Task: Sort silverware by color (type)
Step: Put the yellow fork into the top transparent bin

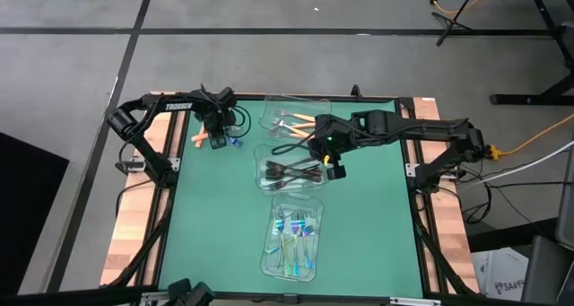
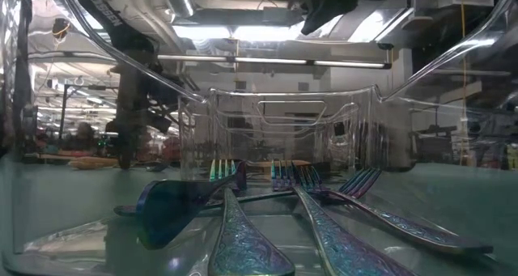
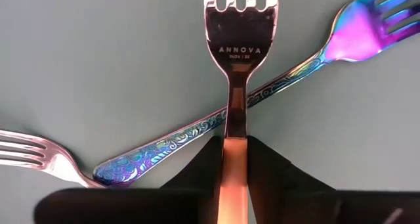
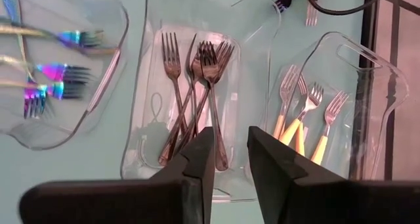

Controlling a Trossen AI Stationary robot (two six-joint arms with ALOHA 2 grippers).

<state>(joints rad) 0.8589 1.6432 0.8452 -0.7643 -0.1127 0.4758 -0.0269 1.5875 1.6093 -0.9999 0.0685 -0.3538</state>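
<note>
My left gripper (image 3: 234, 148) points down at the table's far left (image 1: 215, 131), shut on a silver fork with an orange handle (image 3: 239, 53). That fork lies across an iridescent blue fork (image 3: 197, 129) on the green mat. The tines of another silver fork (image 3: 29, 152) show beside them. My right gripper (image 4: 230, 158) hovers open and holding nothing above the middle container of dark forks (image 4: 197, 86). My left gripper pinches the orange-handled fork between its two fingers (image 3: 207, 158) at the top of its handle (image 3: 233, 175), just behind the neck. The fingers come from above and stand across the fork. The fork lies flat, back side up, over the iridescent fork's handle.
Three clear containers stand in a row down the mat's middle: the far one (image 1: 296, 118) with orange-handled forks, the middle one (image 1: 291, 170) with dark forks, the near one (image 1: 294, 239) with iridescent forks (image 2: 307, 211). Green mat (image 1: 377, 216) lies bare to the right.
</note>
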